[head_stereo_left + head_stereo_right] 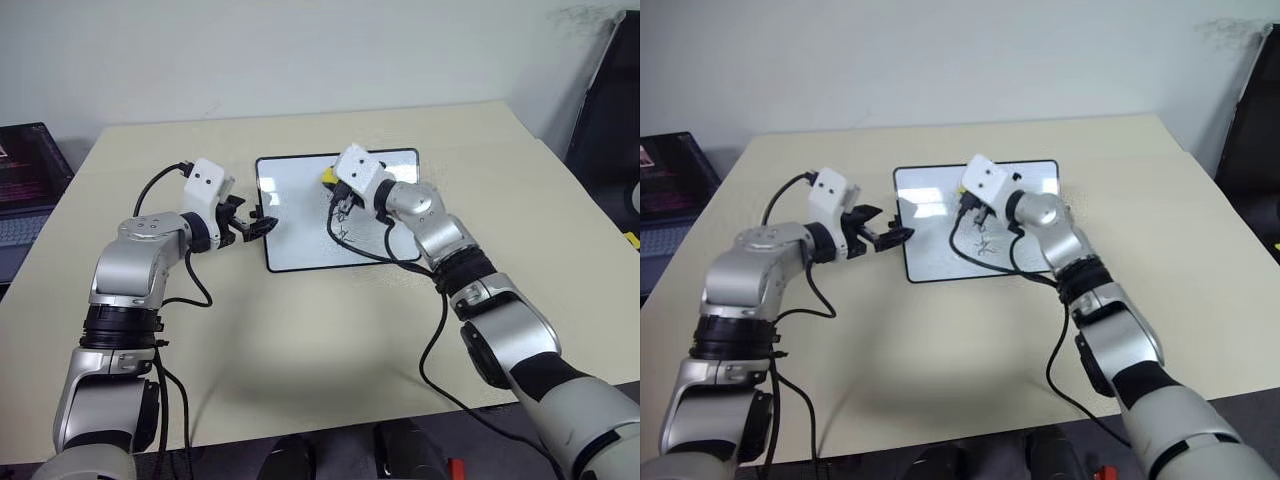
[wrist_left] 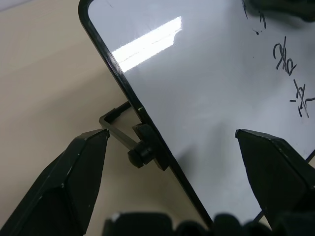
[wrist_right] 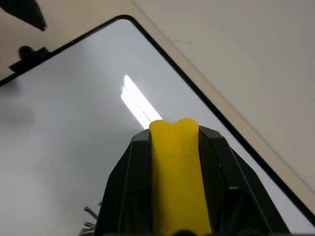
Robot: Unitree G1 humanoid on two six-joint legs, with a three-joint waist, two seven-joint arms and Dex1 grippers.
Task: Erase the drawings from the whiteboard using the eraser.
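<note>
**Eraser clamped over board, marks not yet wiped**

Whiteboard (image 1: 300, 225) lay flat on tan table (image 1: 330, 330), near its middle. Drawings (image 2: 290, 73), a short column of black squiggles, sat toward the right half of the board, unwiped. Right gripper (image 3: 174, 147) hung over the board by those marks, clenched on yellow eraser (image 3: 174, 167), block pinched between both black fingers. Left gripper (image 2: 172, 157) parted wide, straddling the board's left edge at black side knob (image 2: 140, 153), gripping nothing. Wiping step judged barely under way or about to start. Next move called for lowering the eraser's felt onto the squiggles and sweeping across the column, board steadied against sliding.
</note>
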